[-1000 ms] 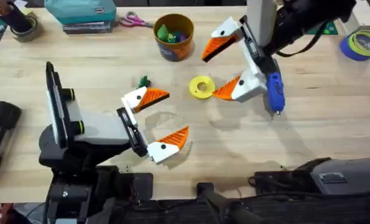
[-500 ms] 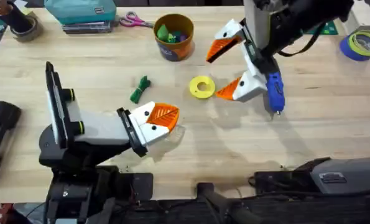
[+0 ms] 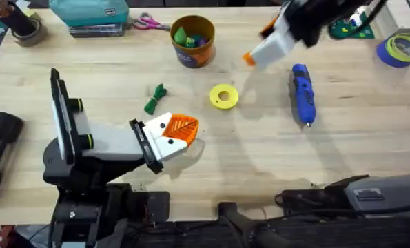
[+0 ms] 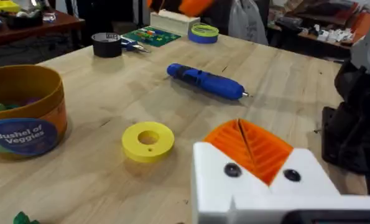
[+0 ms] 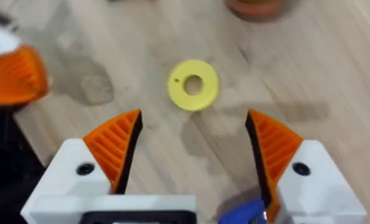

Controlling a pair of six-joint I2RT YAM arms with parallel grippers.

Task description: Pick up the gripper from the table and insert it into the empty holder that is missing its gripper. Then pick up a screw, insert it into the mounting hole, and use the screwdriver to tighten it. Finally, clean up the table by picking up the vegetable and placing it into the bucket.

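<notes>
**Overhead check: left jaws closed near the middle, right jaws wide apart and raised**

Overhead, your left gripper is held well above the near-middle of the table, its two orange pads pressed together with nothing visible between them (the left wrist view shows the same pads meeting in a single seam). Your right gripper is up at the far right, blurred from above; its wrist view shows the orange fingers spread wide with nothing between them, and the yellow disc lying on the wood beyond the gap.

The screwdriver lies flat to the right of the yellow disc, apart from it, its metal bit pointing toward the near edge. From the left wrist camera it lies beyond the disc, untouched.

The vegetable lies on the table left of the disc and just beyond your left gripper, not touching it. The bucket stands upright at the far side, green and blue toys inside; its label reads "Bushel of Veggies" in the left wrist view.
</notes>
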